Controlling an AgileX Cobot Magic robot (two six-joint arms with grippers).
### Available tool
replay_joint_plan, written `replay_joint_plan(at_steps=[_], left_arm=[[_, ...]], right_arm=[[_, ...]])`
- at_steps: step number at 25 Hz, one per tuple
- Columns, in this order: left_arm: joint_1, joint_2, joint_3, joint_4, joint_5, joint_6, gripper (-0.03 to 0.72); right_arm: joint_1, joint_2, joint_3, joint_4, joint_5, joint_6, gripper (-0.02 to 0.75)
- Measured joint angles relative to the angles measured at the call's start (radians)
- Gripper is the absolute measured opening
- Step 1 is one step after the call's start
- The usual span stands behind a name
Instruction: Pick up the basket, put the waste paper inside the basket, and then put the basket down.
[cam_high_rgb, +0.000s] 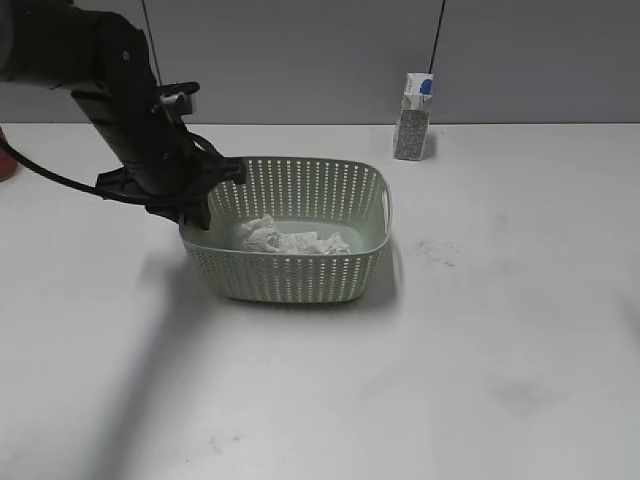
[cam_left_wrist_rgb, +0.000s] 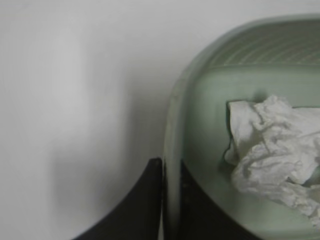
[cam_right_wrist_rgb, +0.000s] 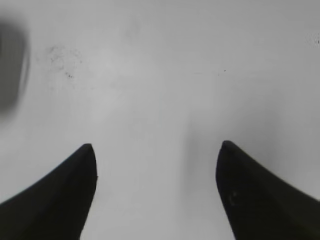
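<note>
The pale sage-green basket (cam_high_rgb: 300, 270) stands on the white table at the centre of the exterior view. Crumpled white waste paper (cam_high_rgb: 290, 240) lies inside it on the floor. My left gripper (cam_high_rgb: 200, 215) is shut on the basket's left end wall, one finger inside and one outside. The left wrist view shows that rim (cam_left_wrist_rgb: 172, 145) pinched between the fingers (cam_left_wrist_rgb: 171, 167), with the waste paper (cam_left_wrist_rgb: 272, 152) to the right. My right gripper (cam_right_wrist_rgb: 156, 150) is open and empty over bare table; it does not show in the exterior view.
An upright white-grey carton with a blue mark (cam_high_rgb: 413, 116) stands at the back, right of the basket. A red object (cam_high_rgb: 5, 160) shows at the far left edge. Dark scuff marks (cam_high_rgb: 440, 250) lie on the table right of the basket.
</note>
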Motion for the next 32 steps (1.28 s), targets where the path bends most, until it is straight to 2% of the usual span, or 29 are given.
replay_joint_plan(at_steps=[3, 5, 6, 7, 9, 14, 19, 23, 28, 32], left_arm=[[0.000, 0.008, -0.001, -0.003, -0.008, 0.017, 0.288], [0.000, 0.008, -0.006, -0.008, -0.003, 0.034, 0.494], [0.000, 0.007, -0.011, -0.009, 0.005, 0.048, 0.564], [0.001, 0.005, -0.017, -0.011, 0.017, 0.065, 0.616], [0.010, -0.014, -0.025, -0.012, 0.046, 0.086, 0.663], [0.066, -0.113, -0.040, -0.014, 0.093, 0.134, 0.683], [0.168, -0.223, -0.040, -0.014, 0.185, 0.216, 0.673], [0.228, -0.294, -0.040, 0.016, 0.284, 0.257, 0.659], [0.237, -0.374, -0.030, 0.060, 0.361, 0.266, 0.620], [0.237, -0.463, 0.048, 0.061, 0.360, 0.266, 0.603]], right_arm=[[0.000, -0.126, 0.131, 0.000, -0.034, -0.005, 0.592], [0.000, -0.207, 0.223, 0.007, -0.061, -0.006, 0.592], [0.000, -0.252, 0.260, 0.009, -0.072, -0.007, 0.592], [0.000, -0.290, 0.302, 0.012, -0.079, -0.007, 0.592], [0.000, -0.379, 0.383, 0.012, -0.085, -0.007, 0.592], [0.000, -0.577, 0.565, 0.013, -0.089, -0.009, 0.592], [0.000, -0.767, 0.754, 0.013, -0.106, -0.009, 0.592], [0.000, -0.905, 0.799, 0.014, -0.107, -0.009, 0.592], [0.000, -1.061, 0.824, 0.015, -0.068, -0.001, 0.592], [0.000, -1.190, 0.827, 0.015, -0.063, 0.001, 0.588]])
